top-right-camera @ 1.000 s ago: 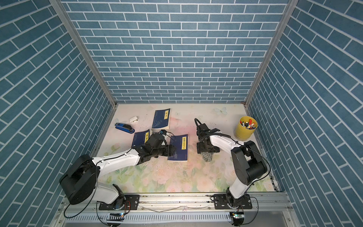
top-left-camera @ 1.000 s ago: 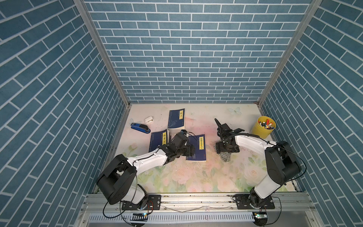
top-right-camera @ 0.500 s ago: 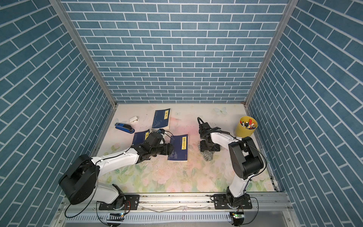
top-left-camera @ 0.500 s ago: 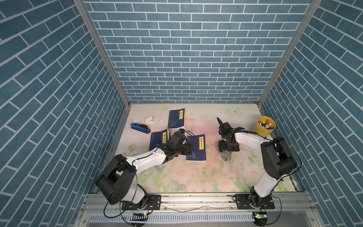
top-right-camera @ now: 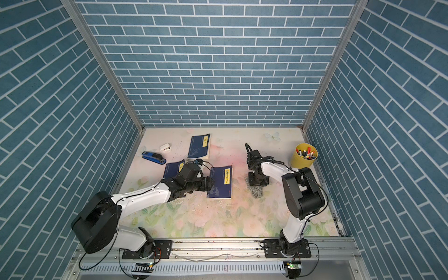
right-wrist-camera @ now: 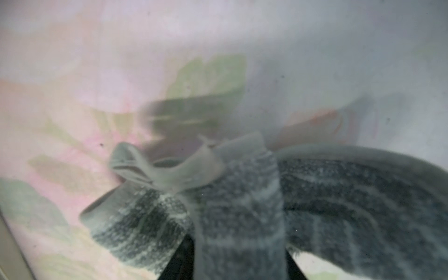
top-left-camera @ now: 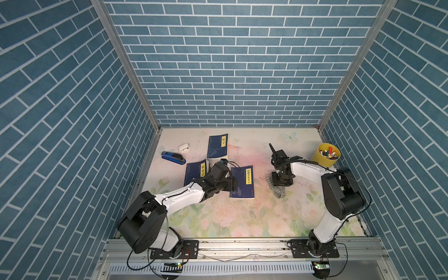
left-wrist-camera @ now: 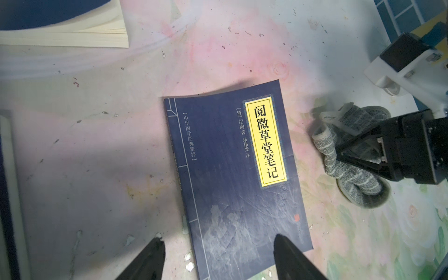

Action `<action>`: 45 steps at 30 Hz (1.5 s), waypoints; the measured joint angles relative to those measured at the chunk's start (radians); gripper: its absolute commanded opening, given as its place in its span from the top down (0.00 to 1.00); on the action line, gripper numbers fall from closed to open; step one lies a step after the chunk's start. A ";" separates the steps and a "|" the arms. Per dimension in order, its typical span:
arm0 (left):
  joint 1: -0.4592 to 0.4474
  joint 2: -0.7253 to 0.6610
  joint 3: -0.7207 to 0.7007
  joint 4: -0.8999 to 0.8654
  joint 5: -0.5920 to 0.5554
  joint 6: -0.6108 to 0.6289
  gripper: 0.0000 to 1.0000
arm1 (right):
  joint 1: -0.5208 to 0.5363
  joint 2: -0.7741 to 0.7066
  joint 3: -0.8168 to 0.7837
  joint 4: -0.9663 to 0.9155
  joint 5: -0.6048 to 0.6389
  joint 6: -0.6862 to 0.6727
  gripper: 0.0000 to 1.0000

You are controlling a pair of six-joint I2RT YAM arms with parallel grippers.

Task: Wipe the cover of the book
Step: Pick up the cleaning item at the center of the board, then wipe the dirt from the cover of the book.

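Note:
The book (left-wrist-camera: 237, 181) is dark blue with a yellow title strip and lies flat on the floral mat in both top views (top-left-camera: 242, 181) (top-right-camera: 220, 183). My left gripper (left-wrist-camera: 218, 238) is open and low over the book's near corner, one finger over the cover and one over the mat beside the spine. A grey striped cloth (top-left-camera: 278, 192) lies crumpled to the right of the book. My right gripper (right-wrist-camera: 238, 247) points down onto it, and a fold of the cloth (right-wrist-camera: 242, 206) fills the gap between its fingers.
Two more blue books (top-left-camera: 217, 148) (top-left-camera: 196, 172) lie behind and left of the left arm. A blue stapler (top-left-camera: 172, 157) and a small white box (top-left-camera: 184, 148) sit at the back left. A yellow cup of pens (top-left-camera: 326, 155) stands by the right wall.
My right gripper has come down onto the cloth and its jaws have closed in around a fold. The left arm and the book have not moved.

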 measured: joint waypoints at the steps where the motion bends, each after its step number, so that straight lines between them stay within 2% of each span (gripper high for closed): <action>1: 0.001 -0.003 0.000 -0.002 0.000 0.001 0.24 | -0.009 -0.003 -0.003 0.003 -0.014 -0.002 0.68; 6: 0.007 -0.006 0.000 -0.004 -0.003 0.002 0.25 | -0.016 -0.013 -0.014 0.056 -0.110 -0.005 0.87; 13: 0.010 -0.009 0.000 -0.007 -0.005 0.002 0.25 | 0.011 -0.049 -0.006 0.052 -0.185 -0.010 0.99; 19: 0.016 -0.043 0.000 -0.036 -0.037 0.009 0.24 | 0.073 -0.121 0.130 0.001 -0.177 -0.013 1.00; 23: 0.035 -0.084 0.003 -0.079 -0.074 0.024 0.24 | 0.134 -0.113 0.250 -0.020 -0.170 -0.026 1.00; 30: 0.106 -0.208 0.005 -0.146 -0.120 0.051 0.17 | 0.196 0.071 0.443 -0.019 -0.186 -0.038 1.00; 39: 0.163 -0.312 0.005 -0.209 -0.205 0.080 0.09 | 0.195 0.340 0.513 -0.027 -0.174 -0.045 1.00; 45: 0.202 -0.313 0.005 -0.208 -0.228 0.092 0.09 | 0.218 0.323 0.463 0.002 -0.146 -0.045 1.00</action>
